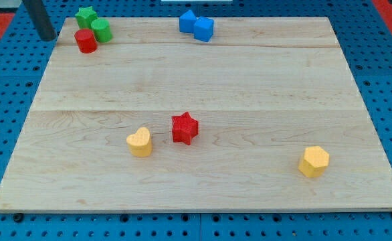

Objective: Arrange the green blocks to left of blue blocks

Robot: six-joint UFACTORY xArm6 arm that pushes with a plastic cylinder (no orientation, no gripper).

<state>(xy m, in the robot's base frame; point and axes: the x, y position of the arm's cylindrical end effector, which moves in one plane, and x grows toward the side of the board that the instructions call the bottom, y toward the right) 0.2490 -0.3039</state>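
No readable text, labels, brands or nos. anywhere: tabletop (203, 87) plain wood, blocks unmarked, pegboard surround at 12 & 6 o'clock bare too.

rod (41, 19): upper part cut off by view's top | board (356, 211): corners all in view

Bright, even light falls from overhead, with no harsh glare. The wooden board (203, 100) is evenly lit and its grain reads clearly. Shadows are short and soft, tucked close under each piece: a faint one lies beneath the yellow heart (140, 142) and the red star (184, 128). The picture is slightly soft overall at low resolution, and block edges blur a little. The rod (41, 19) is dark, its surface detail lost.
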